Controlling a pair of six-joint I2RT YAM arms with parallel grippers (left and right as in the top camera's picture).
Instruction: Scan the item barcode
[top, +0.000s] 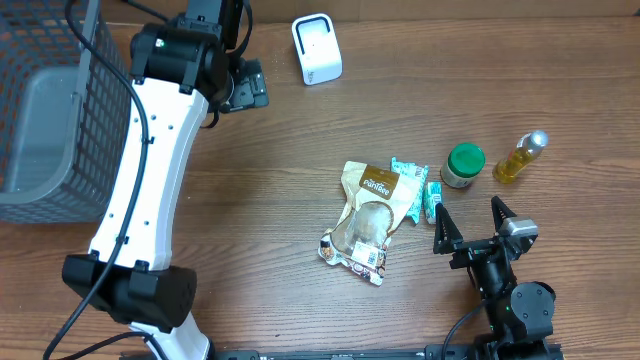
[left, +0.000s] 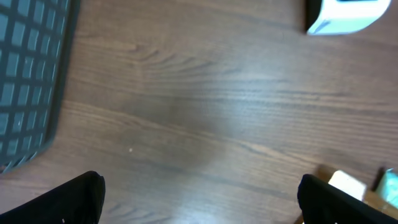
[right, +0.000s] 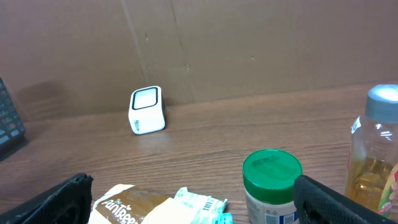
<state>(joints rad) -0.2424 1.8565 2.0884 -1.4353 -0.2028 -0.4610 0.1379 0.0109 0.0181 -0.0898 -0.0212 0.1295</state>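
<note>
Pick-up not yet begun; left pincer (left: 199, 190) and right pincer (top: 468, 222) both seen released, empty. Snack pouch (top: 368, 218) judged to be grasped next, barcode presented to scanner (top: 317, 48)

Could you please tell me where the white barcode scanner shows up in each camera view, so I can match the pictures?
Overhead: the white scanner stands near the top edge, about mid-width.
Left wrist: the top right corner, cut off by the frame.
Right wrist: left of centre, about mid-height.
Shared landmark: the grey mesh basket, at the left edge in all three views.
</note>
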